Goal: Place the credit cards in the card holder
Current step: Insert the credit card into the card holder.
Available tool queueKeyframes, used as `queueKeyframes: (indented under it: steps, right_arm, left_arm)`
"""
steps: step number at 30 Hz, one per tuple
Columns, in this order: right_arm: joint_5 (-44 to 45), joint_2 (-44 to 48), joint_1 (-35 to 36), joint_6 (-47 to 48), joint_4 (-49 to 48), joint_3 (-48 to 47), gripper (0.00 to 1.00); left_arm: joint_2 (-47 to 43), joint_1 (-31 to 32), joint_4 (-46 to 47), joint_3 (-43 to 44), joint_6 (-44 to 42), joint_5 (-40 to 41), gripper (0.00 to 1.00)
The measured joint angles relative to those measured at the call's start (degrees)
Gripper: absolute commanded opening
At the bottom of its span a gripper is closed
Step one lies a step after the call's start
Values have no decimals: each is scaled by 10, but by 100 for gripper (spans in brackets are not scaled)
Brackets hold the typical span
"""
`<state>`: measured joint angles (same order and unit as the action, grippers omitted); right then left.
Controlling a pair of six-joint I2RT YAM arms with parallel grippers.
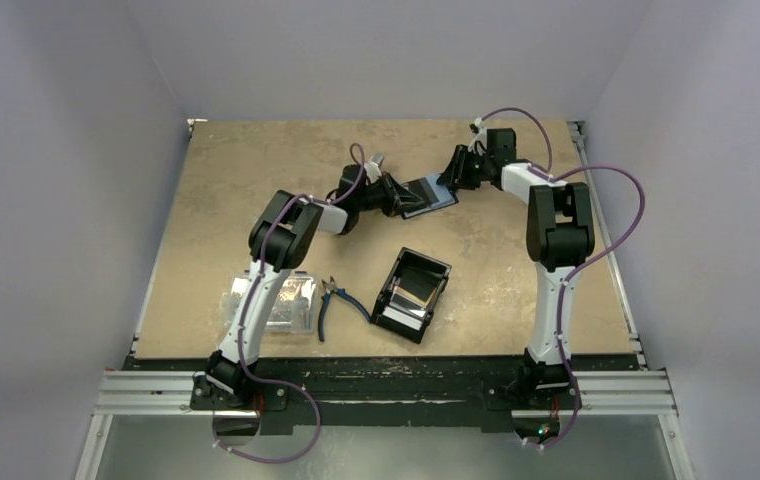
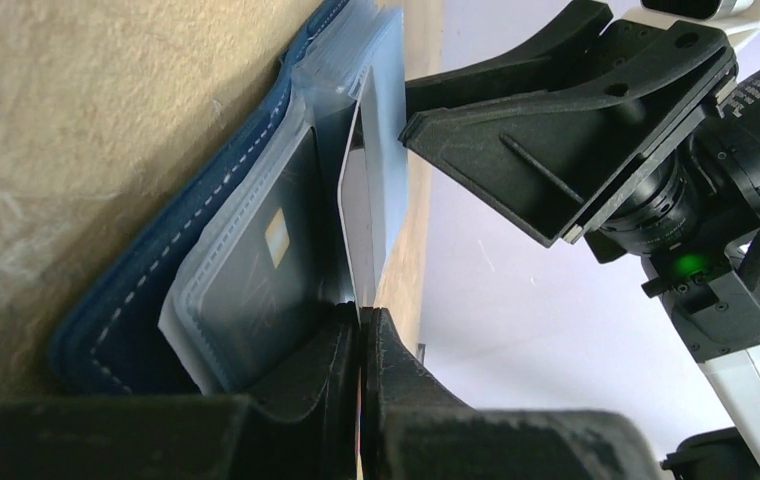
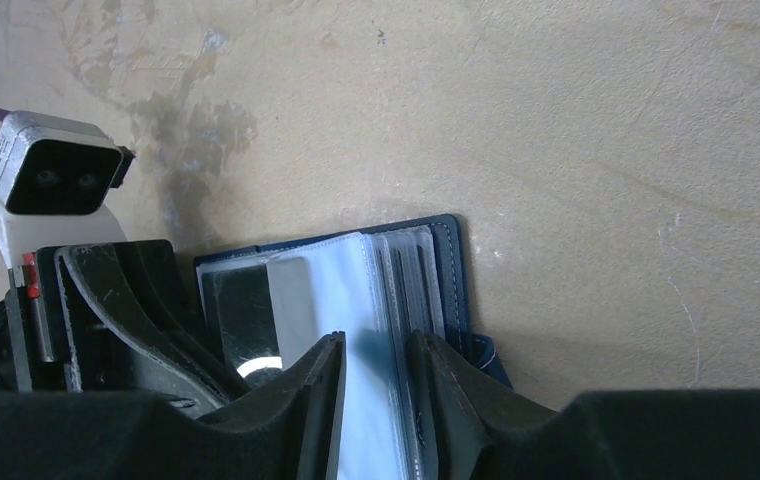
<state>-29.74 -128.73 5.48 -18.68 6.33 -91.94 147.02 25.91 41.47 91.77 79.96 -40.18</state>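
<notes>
The navy card holder (image 1: 430, 194) lies open at the far middle of the table, its clear sleeves (image 3: 356, 290) fanned up. My left gripper (image 2: 361, 312) is shut on a thin white credit card (image 2: 358, 225), seen edge-on, whose far end sits between the sleeves next to a dark card (image 2: 261, 275) in a pocket. My right gripper (image 3: 371, 345) stands over the holder's other side with its jaws apart. One clear sleeve lies between them, and the sleeve stack rests against one finger (image 3: 436, 385). In the top view the two grippers, left (image 1: 396, 196) and right (image 1: 450, 180), meet at the holder.
A black open tray (image 1: 434, 296) with pale, glossy flat pieces in it stands at the near middle. Blue-handled pliers (image 1: 334, 302) lie to its left, and a clear plastic box (image 1: 286, 306) sits beside the left arm. The table's far edge meets the back wall.
</notes>
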Motion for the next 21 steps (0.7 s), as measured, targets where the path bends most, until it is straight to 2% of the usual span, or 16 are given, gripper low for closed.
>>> queueKeyframes:
  steps: [5, 8, 12, 15, 18, 21]
  right_arm:
    - [0, 0, 0, 0, 1, 0, 40]
    - [0, 0, 0, 0, 1, 0, 40]
    - [0, 0, 0, 1, 2, 0, 40]
    - [0, 0, 0, 1, 2, 0, 39]
    - [0, 0, 0, 2, 3, 0, 39]
    - [0, 0, 0, 3, 3, -1, 39]
  left_arm:
    - [-2, 5, -7, -1, -9, 23, 0]
    - [-3, 10, -65, 25, -35, 25, 5]
    - [-4, 16, -155, 76, -94, 29, 26]
    - [-6, 17, -223, 104, -137, 29, 37]
    - [-17, 20, -269, 121, -175, 40, 59]
    - [-26, 26, -310, 144, -199, 48, 63]
